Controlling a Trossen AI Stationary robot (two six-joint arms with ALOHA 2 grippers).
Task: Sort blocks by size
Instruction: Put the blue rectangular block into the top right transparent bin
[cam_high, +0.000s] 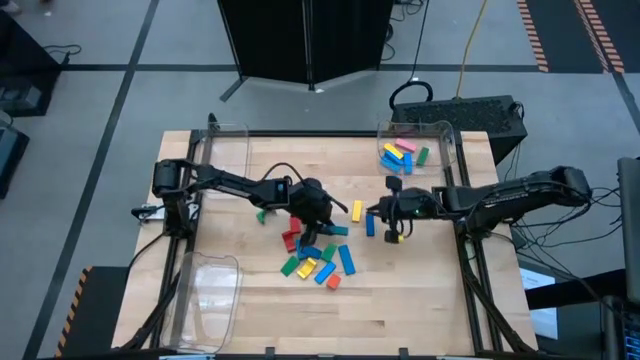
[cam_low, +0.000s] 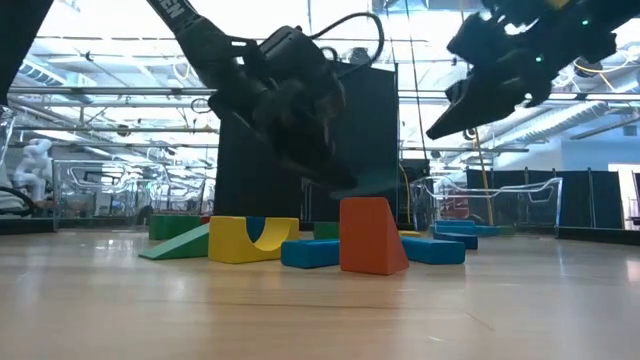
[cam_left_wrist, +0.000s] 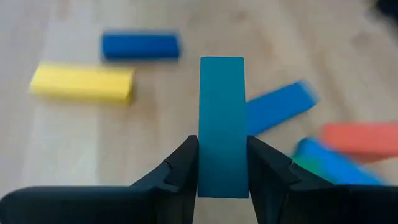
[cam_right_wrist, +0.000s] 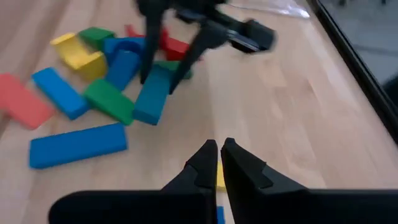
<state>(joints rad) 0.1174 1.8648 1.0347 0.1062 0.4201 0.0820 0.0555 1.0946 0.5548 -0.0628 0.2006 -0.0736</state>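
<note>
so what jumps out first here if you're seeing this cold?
The left gripper, at the table's middle over the block pile, has its jaws shut on a teal block. Around it lies a heap of coloured blocks. The right gripper hangs just beside the heap, jaws shut and empty, and a clear bin at the far right corner already holds a few blocks.

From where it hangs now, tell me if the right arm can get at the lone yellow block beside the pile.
Probably yes. The right gripper, empty with fingers shut, hangs close beside the yellow block, with bare table between. The left gripper holds a teal block over the pile, off to the side.
</note>
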